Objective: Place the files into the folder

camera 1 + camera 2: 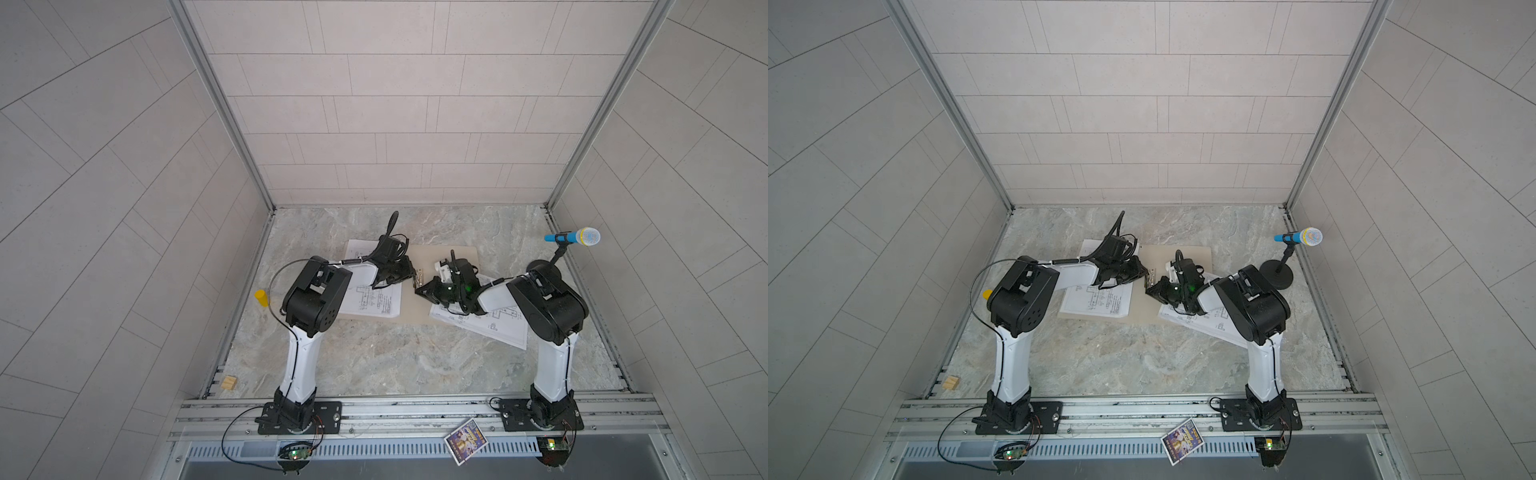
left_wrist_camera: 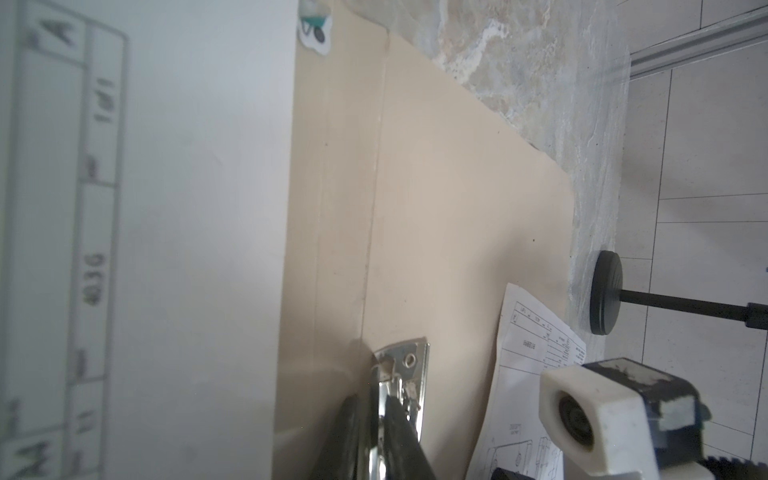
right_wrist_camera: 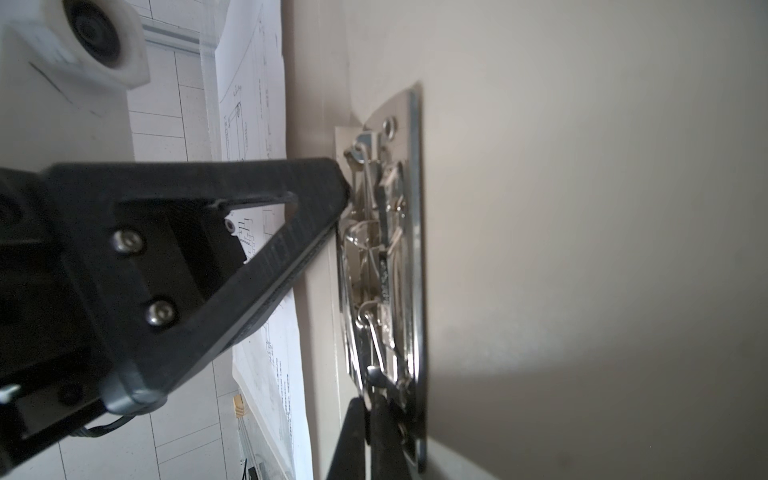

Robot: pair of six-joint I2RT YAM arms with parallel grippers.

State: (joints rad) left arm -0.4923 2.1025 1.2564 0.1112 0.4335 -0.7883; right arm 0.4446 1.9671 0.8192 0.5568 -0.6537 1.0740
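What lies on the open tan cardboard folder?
White printed sheets on its left half, more sheets overlapping its right corner, a silver clip at the spine; arms hide parts.

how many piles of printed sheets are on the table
2. The left pile lies on the folder's left half; the right pile overhangs its right edge. Sheets underneath may be hidden.

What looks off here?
The right-hand sheets lie skewed, hanging off the folder onto the table. A picture card sits on the front rail, off the table.
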